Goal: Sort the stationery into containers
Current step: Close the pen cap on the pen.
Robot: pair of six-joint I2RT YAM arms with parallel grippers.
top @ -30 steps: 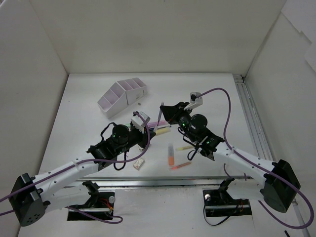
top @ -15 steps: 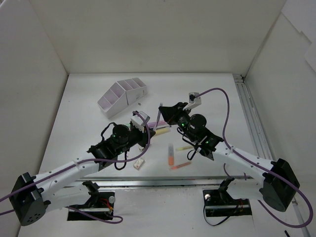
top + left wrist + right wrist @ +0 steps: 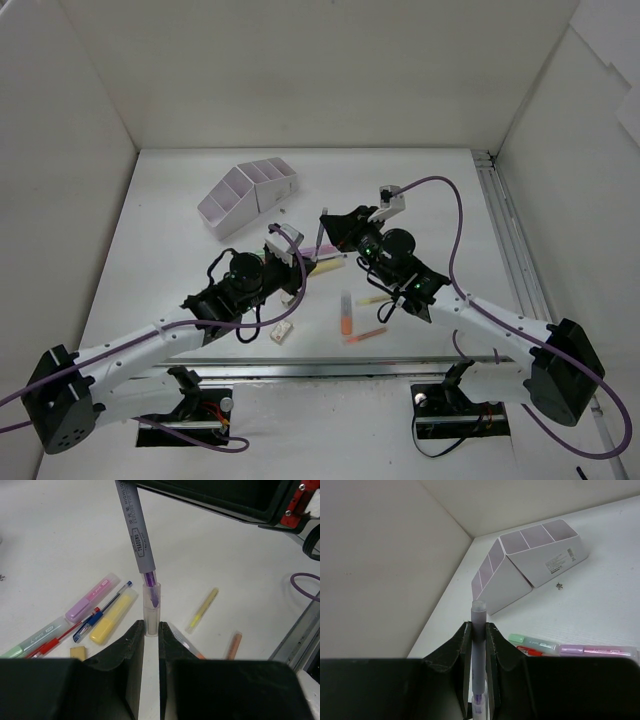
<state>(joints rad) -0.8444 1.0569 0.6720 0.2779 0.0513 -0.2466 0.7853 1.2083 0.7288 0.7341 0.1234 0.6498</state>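
1. The left fingers (image 3: 137, 632) pinch a clear cap (image 3: 151, 605) upright above the table (image 3: 60, 540).
2. The right fingers (image 3: 464, 635) clamp a purple highlighter (image 3: 479, 617), its tip just entering that cap.
3. The lilac organizer (image 3: 555, 562) stands far left; loose highlighters (image 3: 114, 616) lie between the arms.
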